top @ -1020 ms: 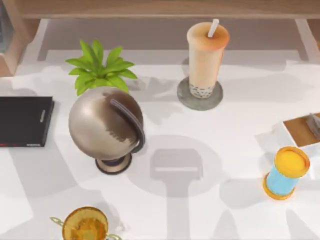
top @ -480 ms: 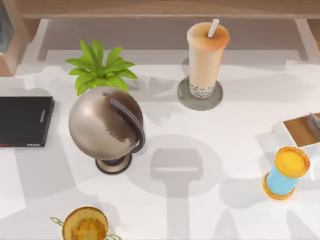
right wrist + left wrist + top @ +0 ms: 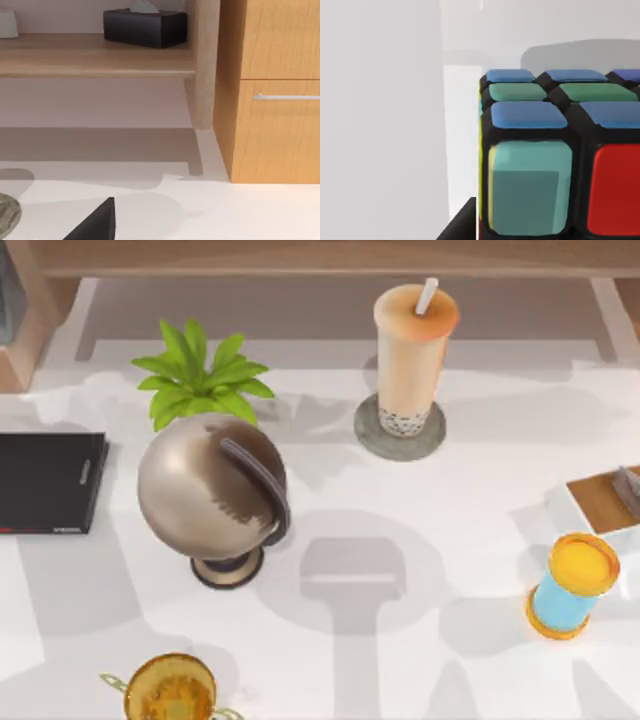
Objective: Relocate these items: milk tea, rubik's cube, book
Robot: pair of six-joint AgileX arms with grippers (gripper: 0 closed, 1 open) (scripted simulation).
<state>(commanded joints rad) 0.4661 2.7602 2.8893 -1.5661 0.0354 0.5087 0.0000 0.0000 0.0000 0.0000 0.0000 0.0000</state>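
The milk tea (image 3: 413,355), a tall peach-beige cup with an orange lid and a white straw, stands upright on a grey round coaster (image 3: 375,443) at the table's back middle. No gripper is near it. In the left wrist view the rubik's cube (image 3: 555,160) looms very close, showing blue, green, teal and red tiles. A dark piece of my left gripper (image 3: 462,225) sits right beside its edge. A dark piece of my right gripper (image 3: 95,222) shows low in the right wrist view, over white tabletop. The book is out of view.
A bronze globe (image 3: 210,490) and a green plant (image 3: 200,375) stand left of centre. A flat black slab (image 3: 45,483) lies at the left edge, and a blue cylinder (image 3: 570,585) and a tray (image 3: 605,500) sit at the right. A gold trophy (image 3: 170,690) is in front. The right wrist view faces a wooden cabinet (image 3: 270,90) and a shelf (image 3: 95,60).
The soft shadows over the left side of the table have shifted a little. Nothing standing on the table has moved.
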